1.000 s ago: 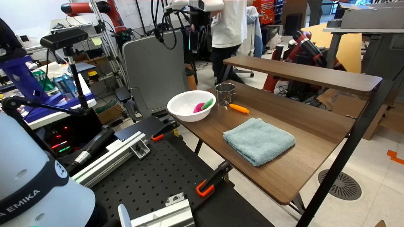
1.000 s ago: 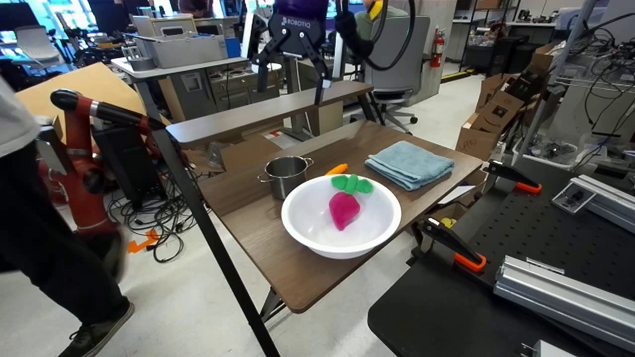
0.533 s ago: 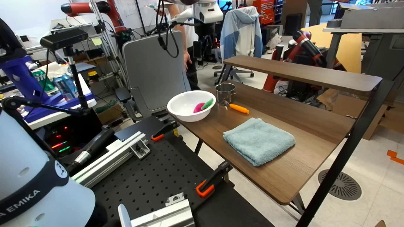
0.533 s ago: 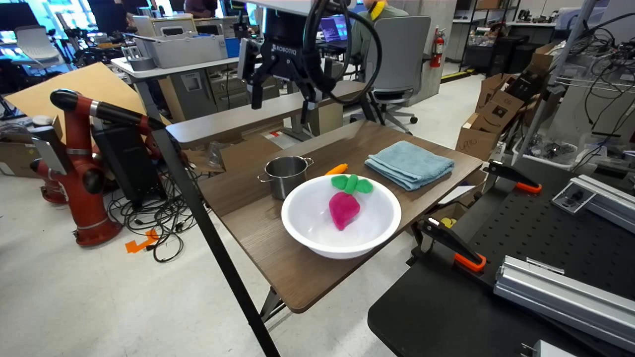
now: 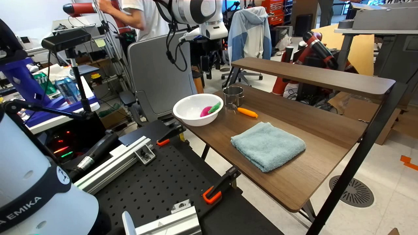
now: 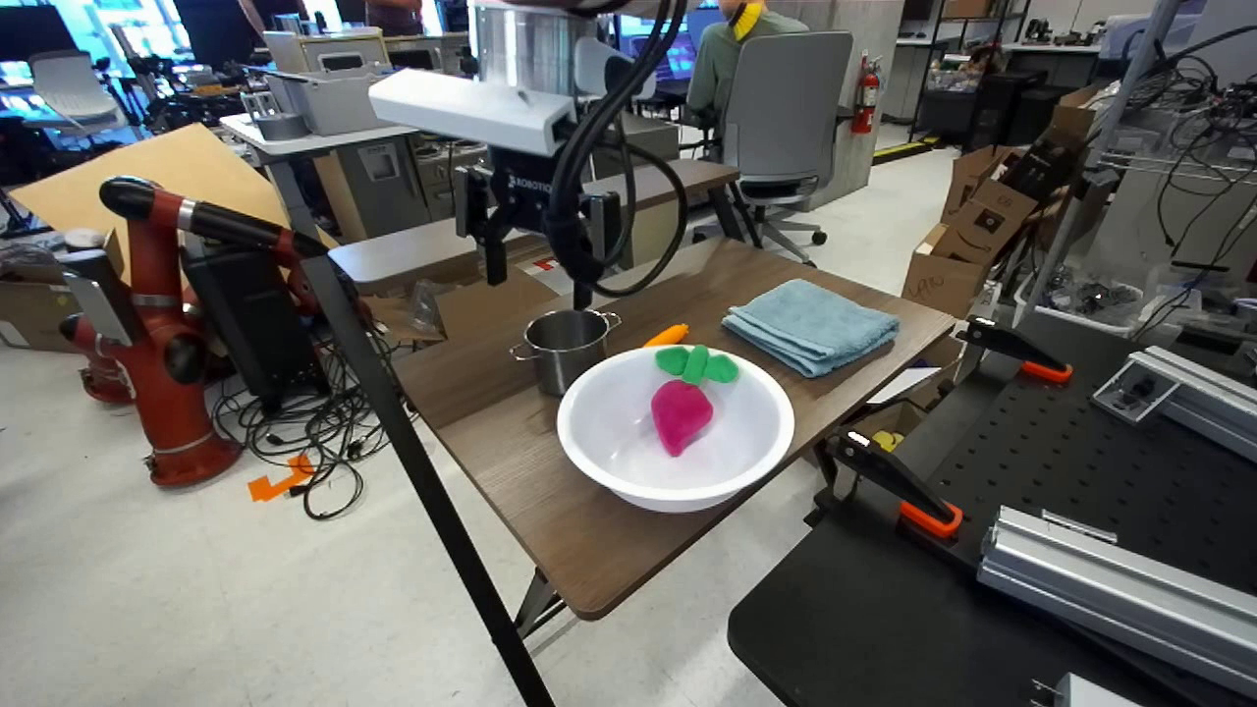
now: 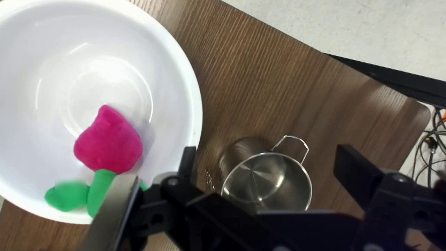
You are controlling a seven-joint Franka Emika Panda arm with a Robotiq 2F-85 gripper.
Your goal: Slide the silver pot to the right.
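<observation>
A white bowl (image 6: pixel 611 427) holds a pink plush toy (image 6: pixel 682 412) — a folded towel (image 6: pixel 811 329) lies apart.

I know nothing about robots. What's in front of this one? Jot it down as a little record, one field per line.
Surface: wood-grain desk with a raised shelf
Cookware: silver pot, upright, two-handled, no lid
Dish: white bowl, beside the pot
In the bowl: pink-and-green plush vegetable
Tool: orange-handled metal utensil, near the pot; touching or not is unclear
Cloth: folded pale-blue towel
Robot: fingers spread apart, raised above the desk, gripping nothing
</observation>
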